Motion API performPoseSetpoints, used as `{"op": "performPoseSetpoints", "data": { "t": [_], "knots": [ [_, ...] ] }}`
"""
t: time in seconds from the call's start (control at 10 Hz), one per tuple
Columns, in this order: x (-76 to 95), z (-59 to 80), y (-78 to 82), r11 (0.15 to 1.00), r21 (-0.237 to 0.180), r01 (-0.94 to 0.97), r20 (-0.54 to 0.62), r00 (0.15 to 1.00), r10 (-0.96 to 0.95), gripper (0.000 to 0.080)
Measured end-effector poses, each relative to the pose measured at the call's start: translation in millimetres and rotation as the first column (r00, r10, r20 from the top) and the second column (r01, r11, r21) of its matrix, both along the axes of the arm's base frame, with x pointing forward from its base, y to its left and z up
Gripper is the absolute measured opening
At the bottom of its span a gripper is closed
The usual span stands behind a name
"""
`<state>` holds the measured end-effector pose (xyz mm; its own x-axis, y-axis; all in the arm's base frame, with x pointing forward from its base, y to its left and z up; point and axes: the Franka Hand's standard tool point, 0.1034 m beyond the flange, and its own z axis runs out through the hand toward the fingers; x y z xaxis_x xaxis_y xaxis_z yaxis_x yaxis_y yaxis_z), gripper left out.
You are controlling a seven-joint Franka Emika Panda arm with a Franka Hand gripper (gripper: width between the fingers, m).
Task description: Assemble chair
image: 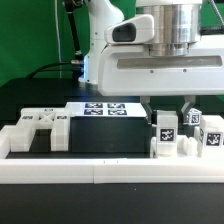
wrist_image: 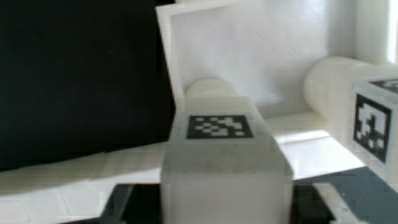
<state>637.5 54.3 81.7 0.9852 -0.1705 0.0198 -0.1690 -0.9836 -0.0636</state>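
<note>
At the exterior view's right end of the black desk (image: 40,100), we find the fingers (image: 148,106) closed on the tagged white plastic chair post (image: 164,136), whose long axis stands upright directly between them.

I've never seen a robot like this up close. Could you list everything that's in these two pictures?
gripped post: one, white with a black-and-white tag, upright toward the exterior view's right.
other tagged pieces: at least two, white, further to the exterior view's right.
flat chair pieces: one cluster, exact count unclear, white, at the exterior view's left.
marker board: one, white with black tags, flat on the table behind the pieces.
border rail: one, white, along the near edge.
table: one, black.
backdrop: one, green, behind the table.
robot arm: one, white, above the right-hand pieces.
gripper: one, dark fingers, shut on the gripped post.
</note>
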Motion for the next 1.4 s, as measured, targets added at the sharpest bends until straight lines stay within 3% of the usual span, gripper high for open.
{"op": "performPoseSetpoints", "data": {
  "t": [0.3,0.6,1.0,1.4],
  "knots": [
    [0.0,-0.4,-0.8,0.968,0.009,0.250,-0.017,0.968,-0.250,0.0289],
    [-0.8,-1.1,-0.3,0.853,0.017,0.521,-0.042,0.853,-0.520,0.0291],
    [-1.1,-1.9,-2.7,0.611,0.022,0.791,-0.082,0.611,-0.788,0.0291],
    [-0.9,-2.6,0.5,0.347,0.005,0.938,-0.104,0.345,-0.933,0.0291]
  ]
}}
